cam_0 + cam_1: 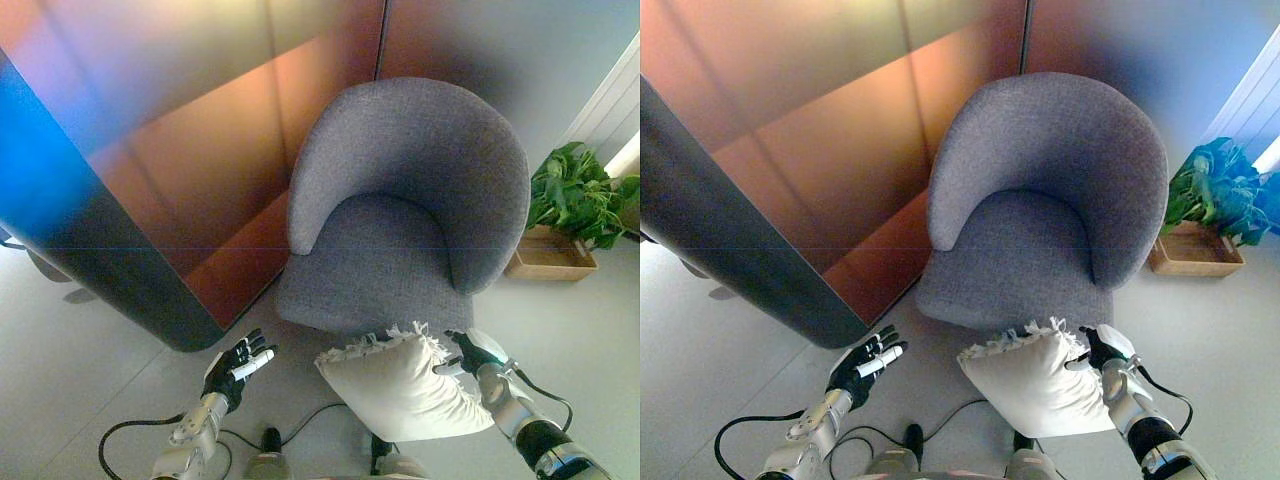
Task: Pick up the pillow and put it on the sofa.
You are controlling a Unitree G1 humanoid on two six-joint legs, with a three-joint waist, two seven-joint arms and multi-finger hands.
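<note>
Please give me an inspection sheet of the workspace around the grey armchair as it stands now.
Surface: pale floor; the seat of the grey armchair carries nothing.
Job's things: white fringed pillow just in front of the armchair, not on it.
Clutter: nothing seen.
Hands: right hand open at the pillow's right edge; left hand open, apart from it.
Cables: nothing seen beyond the robot's own.
Surroundings: potted plant in a wooden box at right; brown panel wall behind.

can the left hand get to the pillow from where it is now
Probably yes. The left hand hangs open, apart from the white pillow, with only bare floor showing between them. The right hand is already at the pillow's far edge.
</note>
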